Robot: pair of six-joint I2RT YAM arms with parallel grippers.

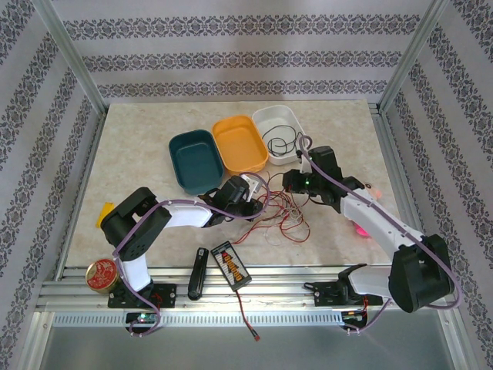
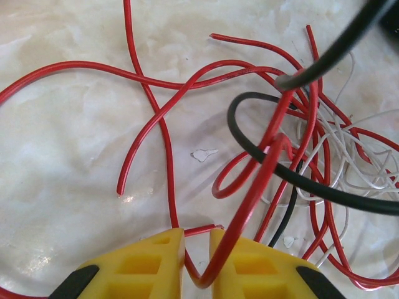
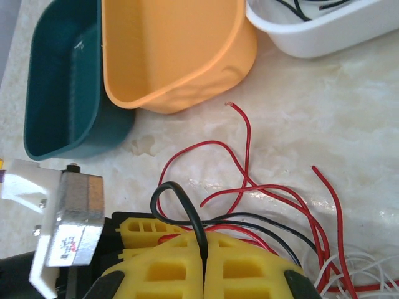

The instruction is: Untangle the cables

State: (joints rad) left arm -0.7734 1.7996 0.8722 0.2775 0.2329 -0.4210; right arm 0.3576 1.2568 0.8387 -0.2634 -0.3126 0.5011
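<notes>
the cables (image 1: 283, 210) lie as 1 loose tangle in the middle of the marble-look table (image 1: 139, 146), between the 2 grippers and just in front of the 3 trays. the left gripper (image 1: 245, 194) is at the left edge of the tangle, and the right gripper (image 1: 296, 182) is at its back right edge.

in the left wrist view the 2 yellow fingers (image 2: 143, 261) stand a little apart, low over the table. a bend of the red cable (image 2: 255, 180) drops into the narrow gap between them and turns up again. i cannot tell if the fingers pinch it or only stand around it. the rest of the red cable spreads in wide loops in front of the fingers. to the right it crosses the black cable (image 2: 249, 148) and the thin white cable (image 2: 349, 165).

in the right wrist view the right gripper is clenched, with its fingers pressed together. the black cable goes straight into the seam between them – it is gripped there, and a small loop of it stands up just beyond the tips. red loops lie on the table beyond the fingers, and white strands lie at the right.

the teal tray (image 3: 62, 93) and the orange tray (image 3: 181, 75) touch each other. the white tray (image 3: 324, 37) stands beside the orange one – a black wire (image 1: 279, 140) lies inside it.
</notes>
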